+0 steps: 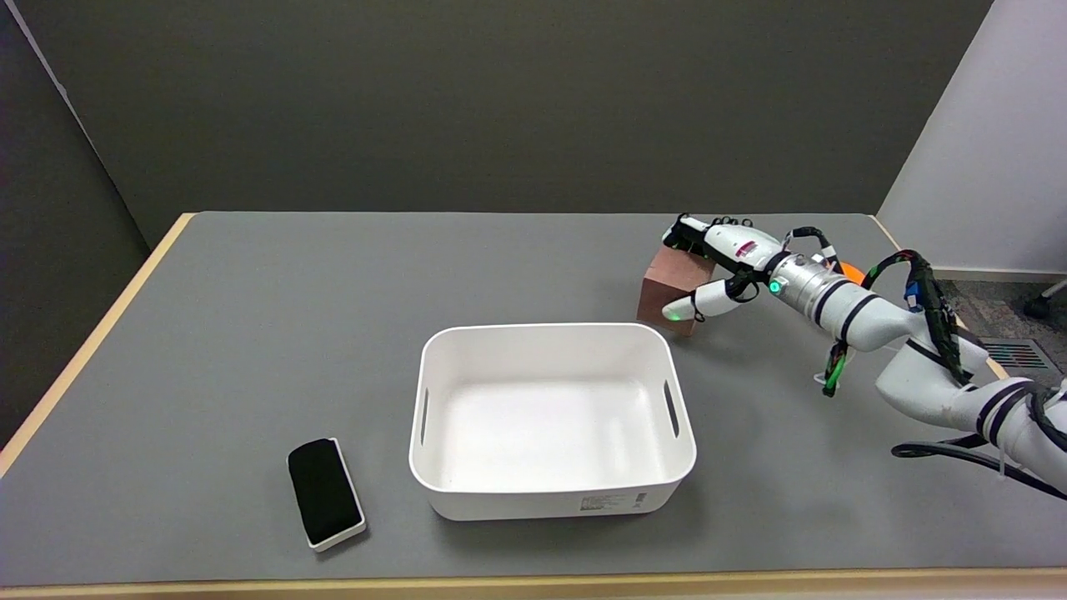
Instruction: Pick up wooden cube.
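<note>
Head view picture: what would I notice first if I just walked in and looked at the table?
First, the robot's right hand at the far right of the table, wrapped around the wooden cube, fingers over its top and thumb on its near side. Next, the big white bin in the middle, with nothing in it. Last, the small black eraser lying near the front left.

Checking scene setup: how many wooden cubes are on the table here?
1. The wooden cube sits just beyond the white bin's far right corner, with the right hand wrapped around it. Nothing suggests another, hidden one.
</note>
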